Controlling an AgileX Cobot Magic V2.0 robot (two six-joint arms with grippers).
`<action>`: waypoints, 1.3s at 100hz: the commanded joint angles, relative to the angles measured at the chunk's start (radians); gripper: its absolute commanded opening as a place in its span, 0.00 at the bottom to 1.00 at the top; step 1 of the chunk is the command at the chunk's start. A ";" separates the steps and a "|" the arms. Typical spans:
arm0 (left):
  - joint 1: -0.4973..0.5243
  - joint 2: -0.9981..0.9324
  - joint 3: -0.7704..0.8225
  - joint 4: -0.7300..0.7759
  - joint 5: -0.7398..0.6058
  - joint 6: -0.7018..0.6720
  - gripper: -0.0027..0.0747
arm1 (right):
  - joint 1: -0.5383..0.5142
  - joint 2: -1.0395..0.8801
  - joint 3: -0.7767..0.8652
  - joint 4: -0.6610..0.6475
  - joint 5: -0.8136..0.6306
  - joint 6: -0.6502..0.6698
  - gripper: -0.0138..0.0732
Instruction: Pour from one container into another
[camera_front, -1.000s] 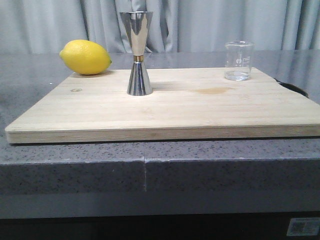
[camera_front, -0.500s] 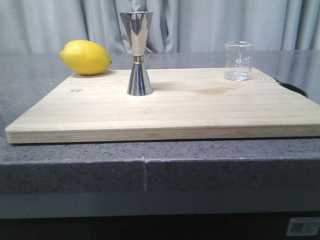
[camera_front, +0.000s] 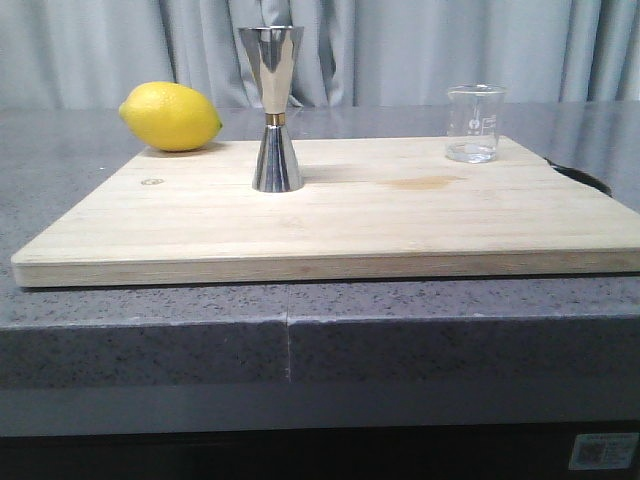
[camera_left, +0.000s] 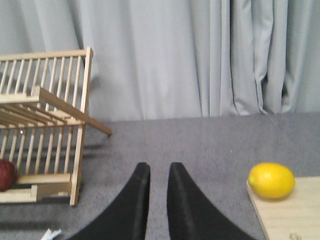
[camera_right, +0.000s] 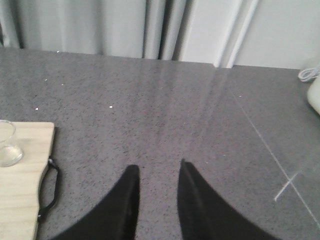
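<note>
Beaker pouring has not begun, as I judge it: my right gripper (camera_right: 156, 187) hangs over bare desk (camera_right: 200, 125) with its jaws a little apart and empty, beside the board's handle end. My left gripper (camera_left: 158, 187) is nearly closed, also empty, off the board's lemon (camera_left: 271, 180) side. Further out, the glass beaker (camera_front: 474, 123) stands upright at the cutting board's (camera_front: 330, 215) far right corner, well apart from the steel jigger (camera_front: 274, 108). Grasping, carrying and tipping all remain.

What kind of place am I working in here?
Likely a kitchen or home bar counter staged in a lab: a wooden cutting board on speckled grey stone, a lemon beside a steel jigger, and a wooden dish rack against grey curtains.
</note>
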 joint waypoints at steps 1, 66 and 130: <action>0.000 -0.026 0.060 -0.009 -0.078 -0.009 0.01 | -0.004 -0.029 0.035 -0.003 -0.124 -0.022 0.18; 0.000 -0.368 0.610 -0.105 -0.414 0.063 0.01 | -0.004 -0.498 0.451 -0.108 -0.299 -0.049 0.08; 0.000 -0.410 0.724 -0.288 -0.436 0.063 0.01 | -0.004 -0.609 0.662 -0.092 -0.400 -0.005 0.08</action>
